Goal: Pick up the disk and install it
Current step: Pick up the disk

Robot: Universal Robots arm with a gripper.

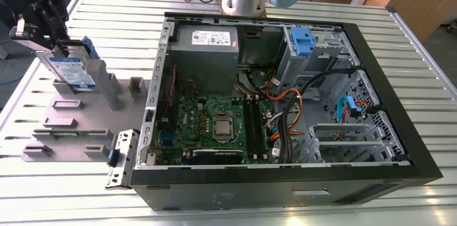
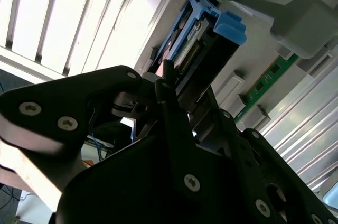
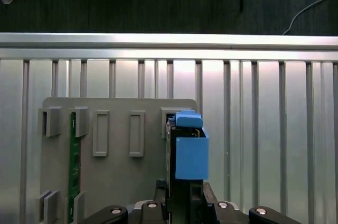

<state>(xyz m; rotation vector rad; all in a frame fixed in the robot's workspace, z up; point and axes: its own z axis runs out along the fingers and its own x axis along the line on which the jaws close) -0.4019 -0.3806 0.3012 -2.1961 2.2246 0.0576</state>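
Up at ten o'clock in the exterior view, the gripper [image 1: 63, 52] hung over the grey fixture plate [image 1: 71, 124], its jaws pinching the top edge of the disk [image 1: 74, 73]. That disk stood upright on edge among the plate's posts, at nine o'clock from the open computer case [image 1: 386, 76]; whether it had cleared its slot could not be told. In the first wrist view, its blue end tab [image 3: 191, 155] rose between the fingers [image 3: 208, 200], and a green memory stick [image 3: 75, 171] sat in the plate.

I list: slatted metal table [image 1: 128, 17]. On it: open computer case [image 1: 286, 183], grey holder plate [image 1: 93, 121] (at the exterior view's left, just beside the case).
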